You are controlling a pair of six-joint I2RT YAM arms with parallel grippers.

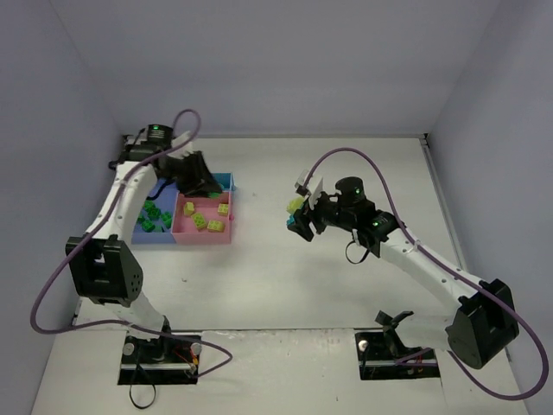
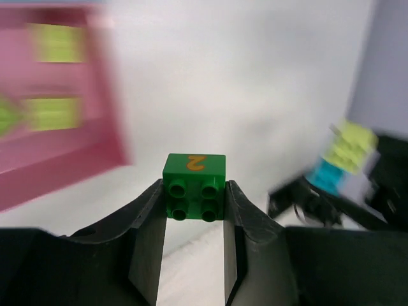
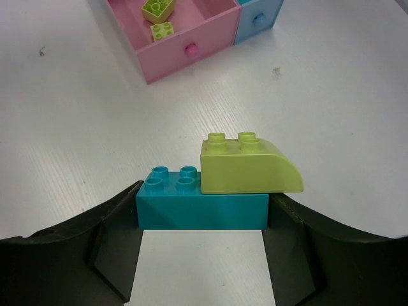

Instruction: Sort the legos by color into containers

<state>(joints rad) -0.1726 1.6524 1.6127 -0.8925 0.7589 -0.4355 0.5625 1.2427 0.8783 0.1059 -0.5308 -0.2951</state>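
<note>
- You see one dark green brick with an orange "2" printed on its face.
- Teal brick, plain; yellow-green brick, plain.
- Your trays: pink tray, light-blue tray, blue tray.
- White table.

Trays at table's left, legos inside; two stacked legos well to their right

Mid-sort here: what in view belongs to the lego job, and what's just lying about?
Job: green brick in left gripper; teal brick with yellow-green brick stacked on it, in right gripper; loose bricks in pink tray and blue tray; light-blue tray.
Lying about: dark specks on table.
</note>
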